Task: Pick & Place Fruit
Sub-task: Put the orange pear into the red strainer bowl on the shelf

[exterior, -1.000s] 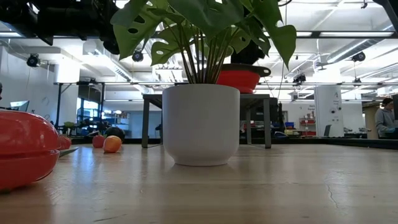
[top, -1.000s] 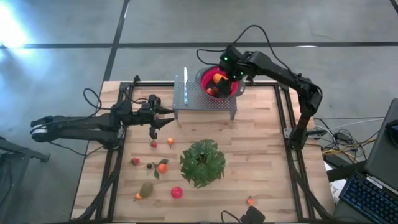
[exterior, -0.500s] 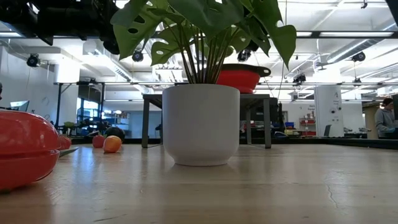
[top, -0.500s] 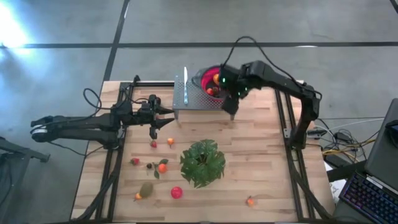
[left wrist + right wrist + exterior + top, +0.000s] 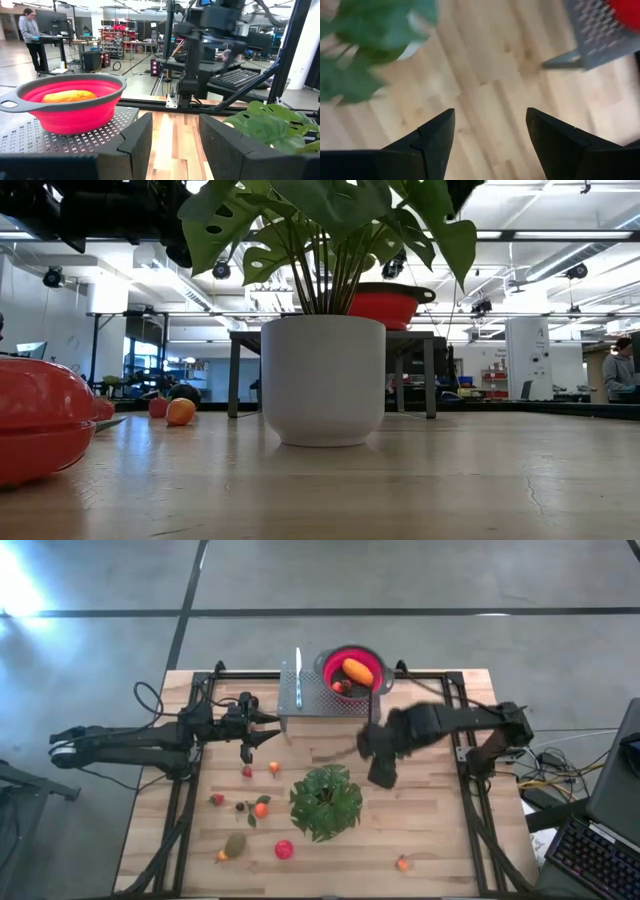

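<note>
Landmark: potted green leafy plant in a white pot (image 5: 326, 801), mid-table on the pale wooden slatted table (image 5: 430, 830).

Right gripper (image 5: 381, 774), dark, two-fingered, blurred, just beside the plant on the bowl's side; fingers (image 5: 427, 142) spread, empty, bare wood between them.

Left gripper (image 5: 268, 730), beyond the plant and well apart from it, next to the grey perforated metal stand (image 5: 325, 700); fingers (image 5: 135, 142) parted, nothing between them.

Red round colander bowl (image 5: 352, 671) atop the stand, farther from the plant than either gripper; inside, one yellow-orange oblong fruit (image 5: 356, 670) plus a small dark piece.

Remaining small toy fruit scattered around the plant: red and orange pieces (image 5: 260, 770) between plant and left gripper, orange round one (image 5: 261, 809) just beside the leaves, red round one (image 5: 284, 849) and olive-green piece (image 5: 235, 844) near the table's front edge, small orange one (image 5: 402, 863) on the opposite side.
</note>
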